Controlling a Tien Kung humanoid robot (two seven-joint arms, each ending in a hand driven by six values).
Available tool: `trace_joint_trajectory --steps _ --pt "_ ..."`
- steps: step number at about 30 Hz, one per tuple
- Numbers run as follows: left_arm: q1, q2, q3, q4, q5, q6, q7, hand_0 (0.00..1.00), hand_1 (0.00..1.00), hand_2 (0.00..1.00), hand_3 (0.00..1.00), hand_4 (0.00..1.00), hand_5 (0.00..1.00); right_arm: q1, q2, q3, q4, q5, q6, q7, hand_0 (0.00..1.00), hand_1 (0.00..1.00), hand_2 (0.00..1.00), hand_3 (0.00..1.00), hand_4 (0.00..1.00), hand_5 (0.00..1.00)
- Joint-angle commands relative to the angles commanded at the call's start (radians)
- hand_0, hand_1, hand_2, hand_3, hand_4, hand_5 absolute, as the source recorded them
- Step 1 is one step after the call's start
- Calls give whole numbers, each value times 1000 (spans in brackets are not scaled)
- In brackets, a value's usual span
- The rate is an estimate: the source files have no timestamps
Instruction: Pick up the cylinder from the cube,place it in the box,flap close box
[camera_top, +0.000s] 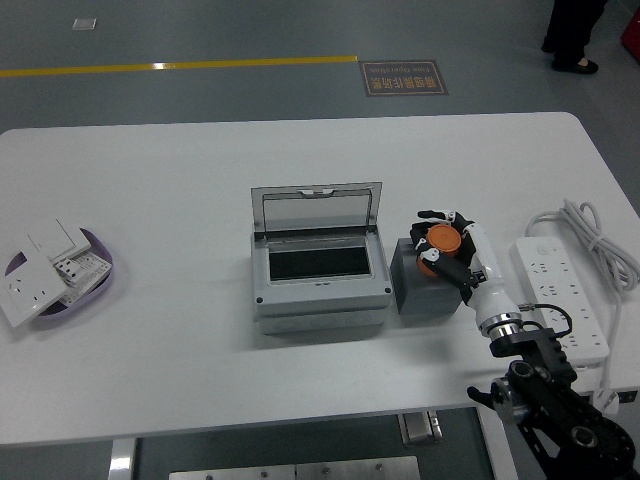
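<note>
The orange cylinder (444, 240) is seen at the top of the grey cube (425, 290), with the fingers of the right hand (452, 245) curled around it from the right and from above. The hand appears clamped on the cylinder, though it cannot be told whether the cylinder is already lifted clear of the cube or still resting on it. The first step is therefore judged to be at the grasping stage, not yet completed.

Just to the left of the cube, the grey box (318, 275) stands with its clear lid (316, 209) tilted up and back, so the opening is exposed. Nothing is seen inside the dark compartment. Placing the cylinder in the box and flapping the lid shut are both left to be done.

Farther out on the white tabletop (180, 180), a purple tray (108, 283) holding white switch plates lies near the left edge, and a white power strip (560, 295) with a coiled cable lies at the right, well apart from the box. The left hand is not in view.
</note>
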Motion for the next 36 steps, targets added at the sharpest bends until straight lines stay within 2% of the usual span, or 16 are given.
trace_joint_trajectory --steps 1,2,7,8,13,14,17,23,30,36 --pt "-1 0 -1 0 -1 0 -1 633 658 575 657 706 307 0 0 0 -1 1 0 0 677 612 531 571 570 2" --pt "-1 1 -1 0 -1 0 -1 633 659 576 658 705 304 0 -1 0 -1 2 0 0 696 573 490 516 307 2" --pt "-3 4 -1 0 -1 -1 -3 633 659 576 658 705 304 1 0 -2 -2 4 -2 2 696 573 490 516 307 2" --pt "-3 4 0 0 -1 -1 -2 632 659 576 657 707 303 2 0 -3 -2 3 -2 2 503 487 419 418 2 2" --pt "-3 3 0 0 3 -2 -1 632 659 576 657 707 303 2 1 -7 -1 3 -7 3 503 487 419 418 2 2" --pt "-3 3 0 0 5 -2 0 632 659 577 659 707 305 2 1 -8 0 2 -9 3 464 469 402 389 2 2" --pt "-3 4 0 0 8 -3 1 632 659 577 659 707 305 2 0 -10 4 -1 -13 2 464 469 402 389 2 2" --pt "1 4 -4 0 18 -3 6 632 658 577 658 708 304 0 0 -6 34 -23 -29 0 455 466 398 383 2 2" --pt "1 2 -4 0 21 -3 7 632 658 578 659 709 306 2 -16 -10 115 -70 -58 -21 447 454 390 362 2 2" --pt "4 1 -6 0 25 -3 9 633 658 578 659 711 309 36 -36 -71 203 -166 -95 -100 448 450 388 350 3 2"
